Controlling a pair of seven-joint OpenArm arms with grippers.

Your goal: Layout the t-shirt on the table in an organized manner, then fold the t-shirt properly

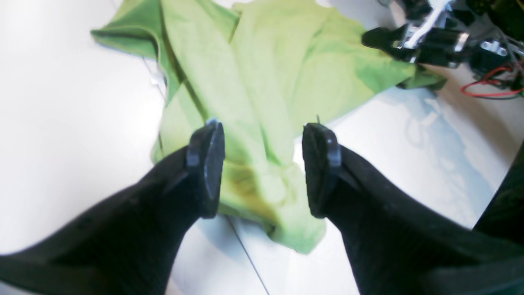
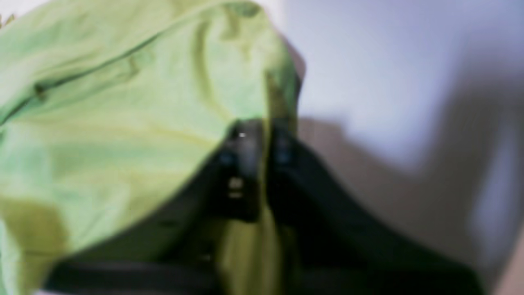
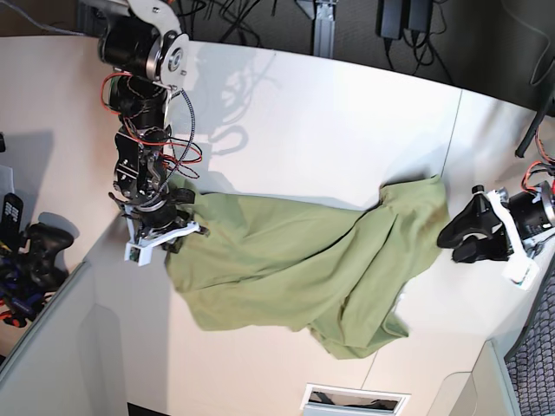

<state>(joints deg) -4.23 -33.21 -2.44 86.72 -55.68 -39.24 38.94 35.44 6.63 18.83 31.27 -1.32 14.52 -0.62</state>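
Observation:
The light-green t-shirt (image 3: 286, 251) lies crumpled and stretched sideways across the white table (image 3: 329, 130). My right gripper (image 3: 178, 227) is at the shirt's left edge. In the right wrist view its fingers (image 2: 245, 155) are pressed together on a fold of the t-shirt (image 2: 123, 123). My left gripper (image 3: 460, 238) hovers open just off the shirt's right corner. In the left wrist view its two fingertips (image 1: 206, 168) stand wide apart above a bunched part of the t-shirt (image 1: 266, 73), touching nothing. The right gripper (image 1: 389, 41) also shows at that view's top right.
A thin dark seam (image 3: 451, 147) runs across the table on the right. A black game controller (image 3: 43, 243) lies off the table's left edge. Cables hang behind the curved far edge. A white-framed slot (image 3: 355, 400) sits at the near edge.

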